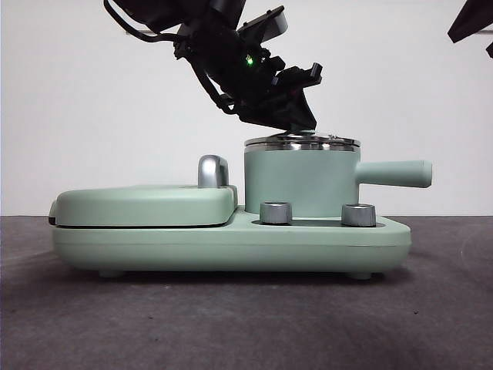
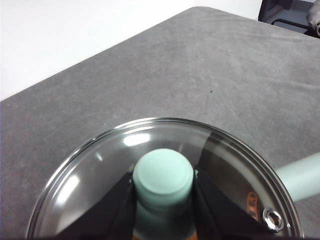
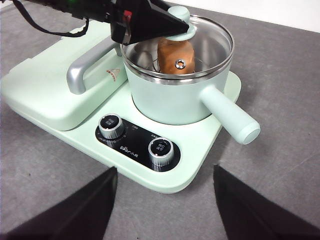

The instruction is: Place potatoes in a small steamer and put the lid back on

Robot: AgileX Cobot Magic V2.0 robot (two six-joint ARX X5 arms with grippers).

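The mint-green small steamer [image 1: 300, 181] stands on the right half of a green cooker base [image 1: 231, 243]. The orange-brown potato [image 3: 175, 55] lies inside it, seen through the glass. The clear glass lid [image 1: 302, 142] with its steel rim sits on the steamer's rim; it also shows in the left wrist view [image 2: 100, 175]. My left gripper [image 1: 296, 123] comes down from above, its jaws shut on the lid's green knob [image 2: 163, 172]. My right gripper [image 3: 165, 170] is open and empty, held back in front of the cooker, a black tip [image 1: 470, 23] at the top right.
A flat green grill plate [image 1: 142, 204] with a chrome handle [image 1: 213, 171] fills the base's left half. Two steel dials [image 1: 276, 213] [image 1: 358, 214] sit at the front. The steamer's long handle [image 1: 393, 173] sticks out to the right. Grey mat [image 1: 246, 324] lies all around.
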